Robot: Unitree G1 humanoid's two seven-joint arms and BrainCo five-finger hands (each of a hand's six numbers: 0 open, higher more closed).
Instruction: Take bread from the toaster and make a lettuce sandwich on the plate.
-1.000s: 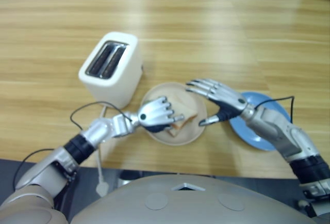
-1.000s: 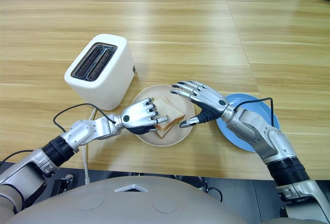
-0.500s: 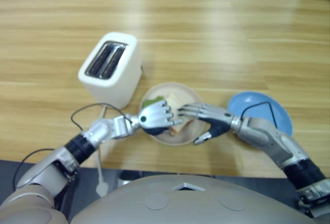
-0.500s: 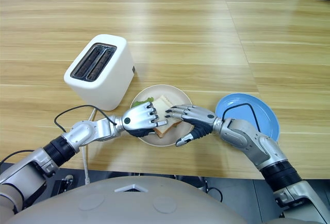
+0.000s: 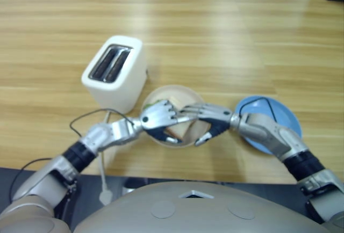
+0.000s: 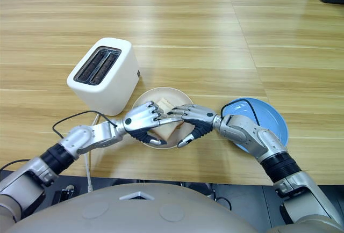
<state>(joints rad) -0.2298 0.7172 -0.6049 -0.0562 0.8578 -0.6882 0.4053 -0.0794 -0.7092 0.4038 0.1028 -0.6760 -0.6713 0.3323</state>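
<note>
My left hand (image 6: 142,121) and right hand (image 6: 194,118) cover most of the bread (image 6: 164,103); I can't tell whether either grips it. My right forearm (image 6: 248,135) hides part of the blue plate (image 6: 272,118).

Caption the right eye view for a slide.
Left robot hand and right robot hand meet over bread on a plate, toaster nearby.

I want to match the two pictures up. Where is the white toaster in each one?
Left eye view: the toaster stands left of the middle, up and left of the beige plate.
Right eye view: the toaster is left of the middle too, slightly nearer the left edge.
Shared landmark: the blue plate, low on the right in both.
</note>
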